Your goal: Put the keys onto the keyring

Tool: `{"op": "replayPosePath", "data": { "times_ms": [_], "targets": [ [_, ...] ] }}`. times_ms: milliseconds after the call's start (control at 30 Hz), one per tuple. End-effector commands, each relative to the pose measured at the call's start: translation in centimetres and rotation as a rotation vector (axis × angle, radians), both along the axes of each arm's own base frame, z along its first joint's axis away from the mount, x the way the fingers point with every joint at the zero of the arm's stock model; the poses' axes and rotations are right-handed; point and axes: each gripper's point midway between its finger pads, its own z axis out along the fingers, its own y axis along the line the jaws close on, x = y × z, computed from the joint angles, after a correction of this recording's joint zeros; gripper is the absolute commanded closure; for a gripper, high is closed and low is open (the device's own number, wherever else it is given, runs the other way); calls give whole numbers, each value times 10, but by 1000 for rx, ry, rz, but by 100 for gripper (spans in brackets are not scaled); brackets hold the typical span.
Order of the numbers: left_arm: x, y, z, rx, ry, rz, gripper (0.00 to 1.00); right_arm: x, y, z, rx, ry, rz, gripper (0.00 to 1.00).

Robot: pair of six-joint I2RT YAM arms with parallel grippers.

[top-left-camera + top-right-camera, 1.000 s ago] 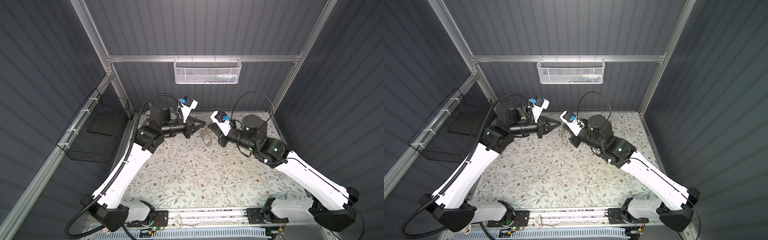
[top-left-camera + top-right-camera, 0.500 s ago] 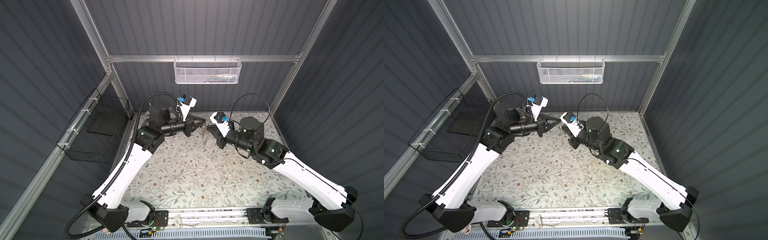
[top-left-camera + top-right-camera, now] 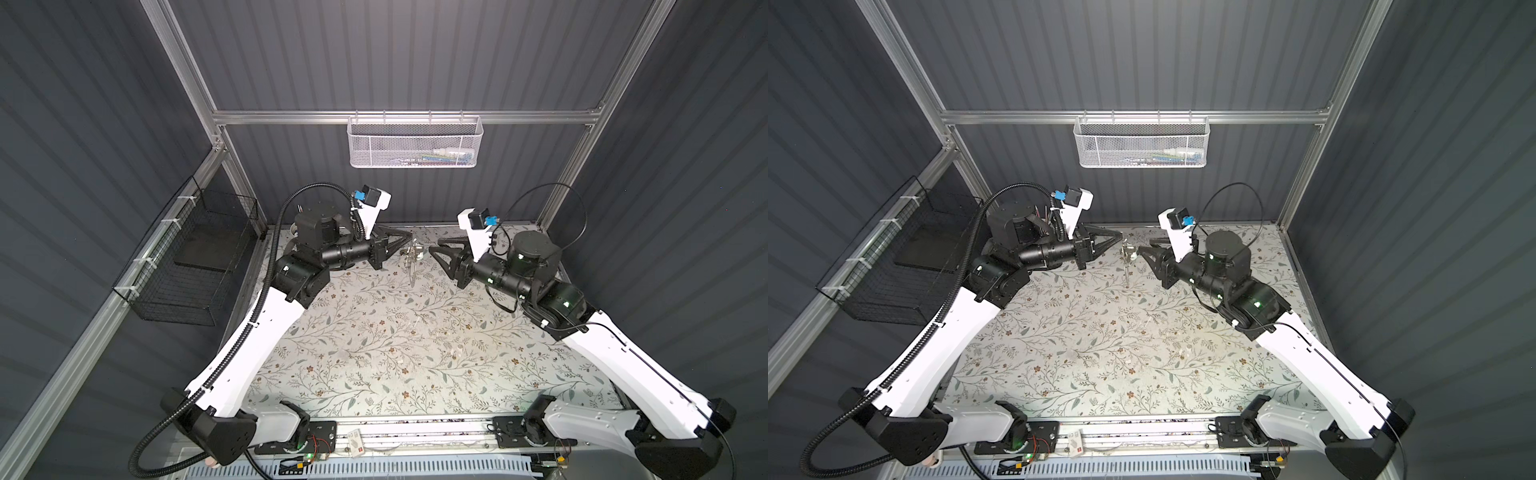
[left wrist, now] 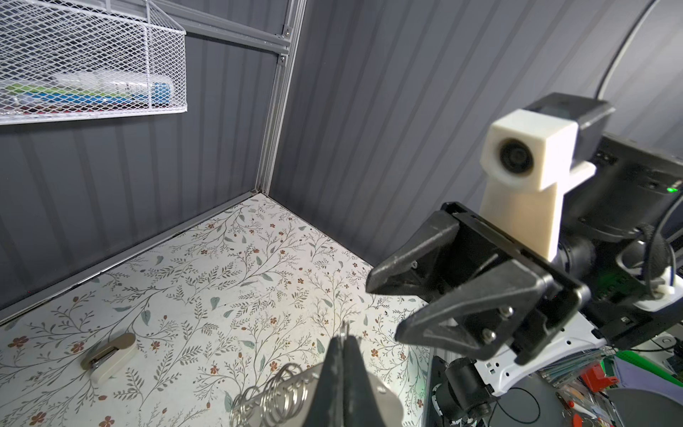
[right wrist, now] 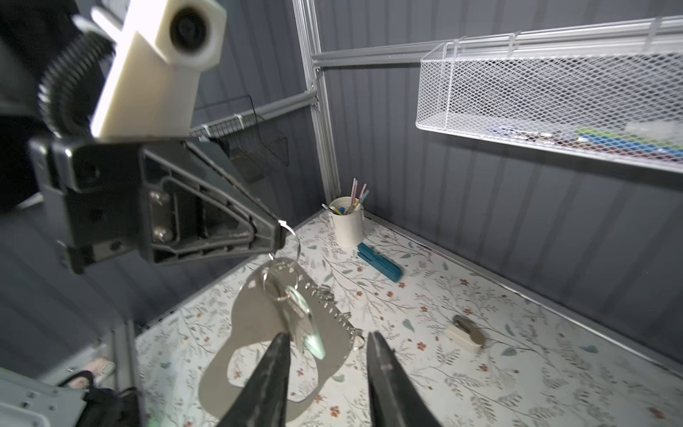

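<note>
**Step in hand: checking the hang**

1. In the right wrist view, find the right claw (image 5: 329, 355) at the lower centre of the frame. Its jaws stand apart and grip nothing.
2. Just beyond it, the lower end of the small silver-coloured key with its pale mint-green oval tag (image 5: 305, 327) hangs between the jaws, closer to the one on the frame's left. You cannot tell whether they touch.
3. Behind the key hangs the flat grey oblong fob with a long cutout and silver wire rings along its edge (image 5: 255, 332). Key and fob hang from the same point, off the floral worktop (image 5: 517, 369).
4. Above them, at mid-frame, the left claw (image 5: 275, 236) is closed on a thin wire ring that carries the whole bunch. In both top views the bunch hangs between the two claws, near the rear wall.
5. Further off, a tan-and-white lump (image 5: 464, 334), a teal oblong case (image 5: 380, 262) and a white cup of pens (image 5: 347, 222) lie on the worktop.

**Judgement:** the key appears to be on the ring. Whether it is fully threaded is too small to see.

**Next move:** keep the right claw clear of the tag, confirm the seating, then lower the bunch gently.
</note>
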Motion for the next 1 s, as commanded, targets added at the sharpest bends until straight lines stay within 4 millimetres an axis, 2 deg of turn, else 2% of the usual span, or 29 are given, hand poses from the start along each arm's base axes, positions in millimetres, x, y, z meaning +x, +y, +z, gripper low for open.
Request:
{"op": "replayPosePath", "data": {
  "times_ms": [0, 167, 367, 567, 700, 833, 967],
  "targets": [
    [-9, 2, 16, -45, -32, -25, 100, -8, 7, 30, 171, 70, 143, 63],
    [-13, 2, 19, -56, -27, -38, 100, -8, 24, 41, 208, 131, 278, 63],
    [-15, 1, 21, -61, -23, -50, 100, -1, 39, 33, 205, 199, 338, 68],
    [-18, 2, 21, -63, -22, -53, 100, 0, 38, 26, 193, 210, 324, 73],
    [-19, 3, 21, -63, -20, -54, 100, 0, 39, 23, 190, 222, 328, 82],
    [-19, 4, 21, -64, -20, -47, 100, 0, 38, 20, 182, 222, 321, 80],
    [-20, 4, 22, -67, -22, -50, 100, -1, 35, 18, 179, 222, 312, 86]
  ]
}}
